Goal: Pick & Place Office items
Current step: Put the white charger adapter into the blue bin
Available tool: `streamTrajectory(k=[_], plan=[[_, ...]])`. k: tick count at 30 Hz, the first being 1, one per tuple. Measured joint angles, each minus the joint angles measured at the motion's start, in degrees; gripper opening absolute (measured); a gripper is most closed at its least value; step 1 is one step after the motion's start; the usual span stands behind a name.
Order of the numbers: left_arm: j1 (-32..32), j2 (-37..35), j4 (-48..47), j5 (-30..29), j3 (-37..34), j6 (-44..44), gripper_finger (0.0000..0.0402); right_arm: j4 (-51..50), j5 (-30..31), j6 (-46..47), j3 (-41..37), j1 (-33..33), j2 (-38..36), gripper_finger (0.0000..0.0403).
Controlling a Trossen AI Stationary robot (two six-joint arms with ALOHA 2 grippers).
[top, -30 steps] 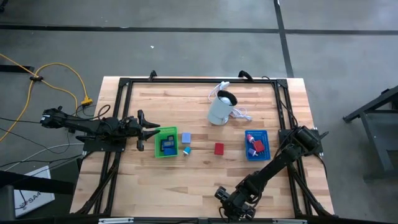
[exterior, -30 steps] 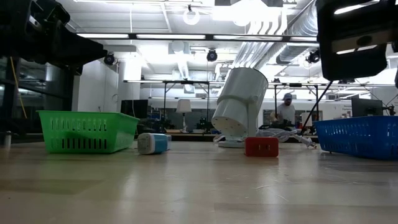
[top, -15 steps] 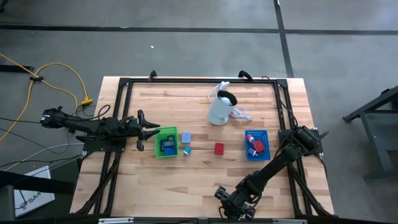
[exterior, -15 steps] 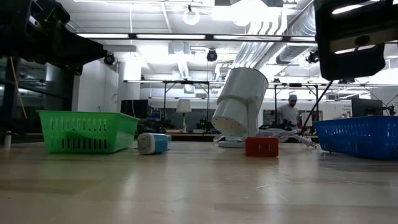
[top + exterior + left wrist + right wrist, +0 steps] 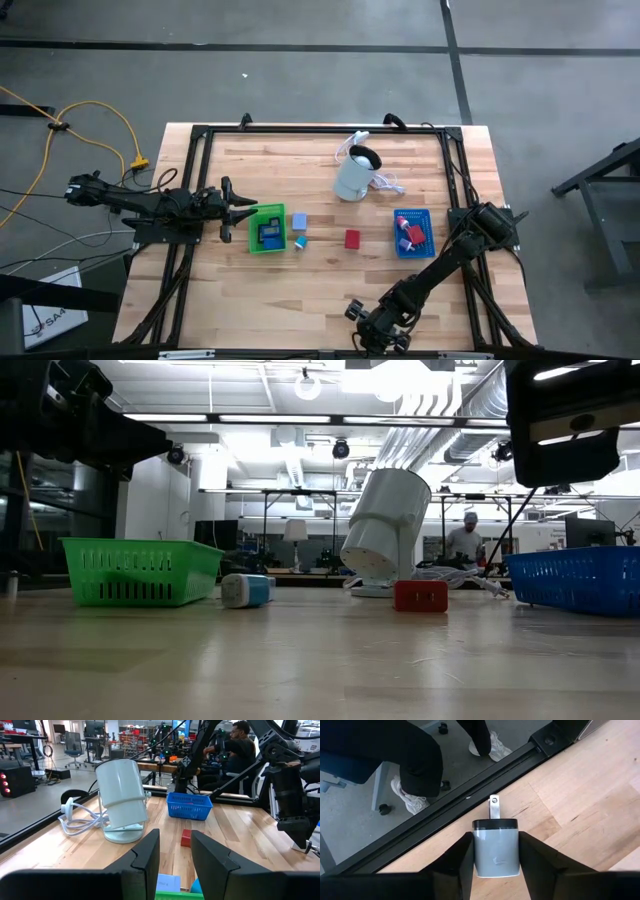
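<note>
On the butcher-block table (image 5: pixel 330 290), read from left to right, no brand or writing can be made out on anything. The left arm is held high and level along the table's left edge, its left gripper (image 5: pixel 243 208) just beside the green tray (image 5: pixel 253 226); in the left wrist view its two dark fingers (image 5: pixel 148 856) stand a narrow gap apart with nothing between them. The green tray is a slotted plastic basket holding a blue blocky item (image 5: pixel 269 234). Just right of it a pale blue square block (image 5: pixel 298 220) lies on the wood, with a small teal piece (image 5: pixel 299 242) near it. Farther right sits a red block (image 5: pixel 352 238), matte and boxy. Behind it the pale cylindrical appliance (image 5: pixel 354 174) leans tilted on its round base, its white cord (image 5: pixel 80 817) looped beside it. The blue tray (image 5: pixel 425 236), also slotted plastic, holds red and white pieces (image 5: pixel 409 232). The right arm reaches from the table's right side down to the near edge, where the right gripper (image 5: pixel 495 855) is closed on a grey-white plug adapter (image 5: pixel 495 847), smooth and box-shaped, one metal prong pointing towards the black frame rail (image 5: pixel 470 787). Beyond the rail, a person's legs and white shoes (image 5: pixel 492 750) show.
</note>
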Motion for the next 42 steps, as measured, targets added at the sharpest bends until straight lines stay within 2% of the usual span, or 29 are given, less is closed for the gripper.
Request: streamTrajectory(k=[13, 17, 25, 33, 42], plan=[[-0.02, 0.01, 0.0, 0.0, 0.0, -0.01, 0.0103, -0.51, -1.03, 0.02, -0.02, -0.97, -2.15, 0.0121], [-0.02, 0.01, 0.0, 0.0, 0.0, 0.0, 0.0103, -0.88, 0.76, -0.22, -0.02, -1.86, -5.35, 0.0119], [0.0, 0.0, 0.01, 0.0, 0.0, -0.01, 0.0103, -1.45, 8.1, -1.43, 0.02, -2.16, -11.32, 0.0121], [0.0, 0.01, -0.01, 0.0, 0.0, 0.0, 0.0103, -3.46, 9.74, 1.28, 0.0, -2.78, -12.09, 0.0122], [-0.02, -0.01, 0.0, 0.0, 0.0, -0.01, 0.0103, -7.78, 15.34, 2.81, -0.07, -7.42, -14.1, 0.0121]])
